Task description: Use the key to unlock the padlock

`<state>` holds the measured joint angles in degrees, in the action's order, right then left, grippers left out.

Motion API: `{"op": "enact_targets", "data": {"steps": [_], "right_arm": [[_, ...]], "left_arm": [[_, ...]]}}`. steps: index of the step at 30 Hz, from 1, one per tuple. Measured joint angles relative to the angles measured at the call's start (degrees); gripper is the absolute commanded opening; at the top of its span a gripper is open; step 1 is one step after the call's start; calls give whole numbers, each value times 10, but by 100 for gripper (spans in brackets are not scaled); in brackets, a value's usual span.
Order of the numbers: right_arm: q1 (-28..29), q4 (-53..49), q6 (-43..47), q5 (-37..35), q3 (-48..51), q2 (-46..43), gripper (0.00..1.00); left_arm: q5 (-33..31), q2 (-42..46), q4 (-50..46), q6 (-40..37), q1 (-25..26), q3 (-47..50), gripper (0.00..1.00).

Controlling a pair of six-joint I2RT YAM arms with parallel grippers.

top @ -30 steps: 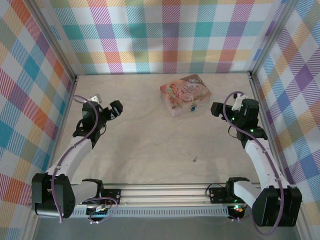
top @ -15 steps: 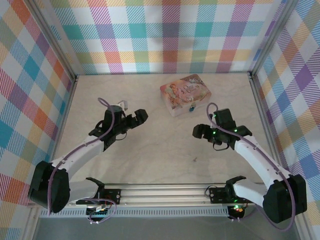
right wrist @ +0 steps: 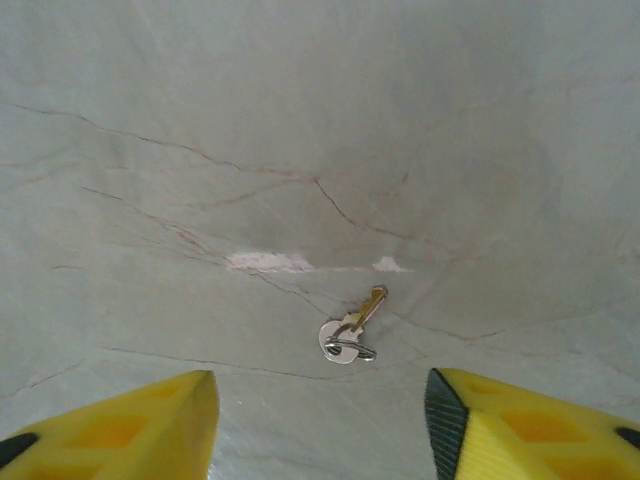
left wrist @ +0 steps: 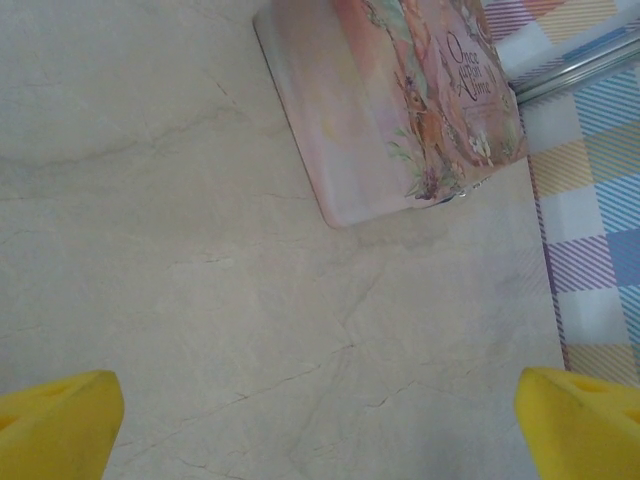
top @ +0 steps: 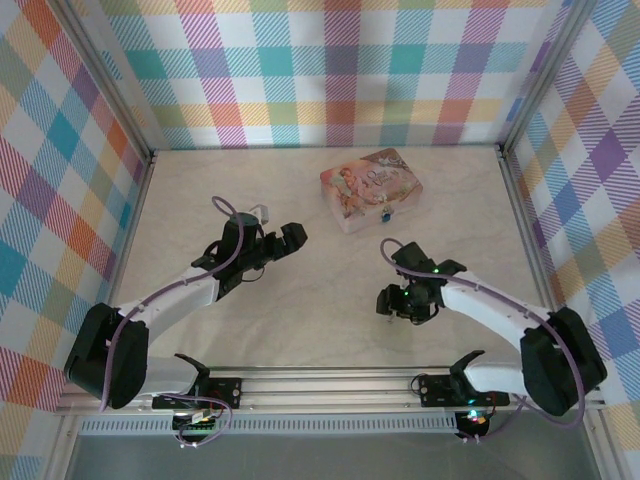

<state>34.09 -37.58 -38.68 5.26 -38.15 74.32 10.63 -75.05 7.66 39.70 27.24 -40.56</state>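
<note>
Tabletop (right wrist: 300, 120), key (right wrist: 352, 330) seemingly under right gripper (right wrist: 320, 390)

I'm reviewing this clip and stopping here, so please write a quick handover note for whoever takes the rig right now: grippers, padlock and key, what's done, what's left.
Left gripper: open and holding nothing, hovering over the table short of the pink tin.
Right gripper: open, low over the key. The key lies flat on the table just ahead of the fingertips and is not gripped.
Padlock: at the front of the tin; too small to tell whether the shackle is closed.
Done: right arm lined up on the key.
Left: grip the key, carry it to the padlock, insert it, turn it.
</note>
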Motion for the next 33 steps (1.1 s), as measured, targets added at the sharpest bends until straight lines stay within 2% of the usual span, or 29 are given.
{"op": "enact_targets", "data": {"steps": [11,33], "right_arm": [[26,0,0,-20,-26,64,40],[42,-9,-14,-40,-28,83,18]], "left_arm": [[-9,20,-1,-1,0,0,100],[-13,25,-5,-3,0,0,100]]}}
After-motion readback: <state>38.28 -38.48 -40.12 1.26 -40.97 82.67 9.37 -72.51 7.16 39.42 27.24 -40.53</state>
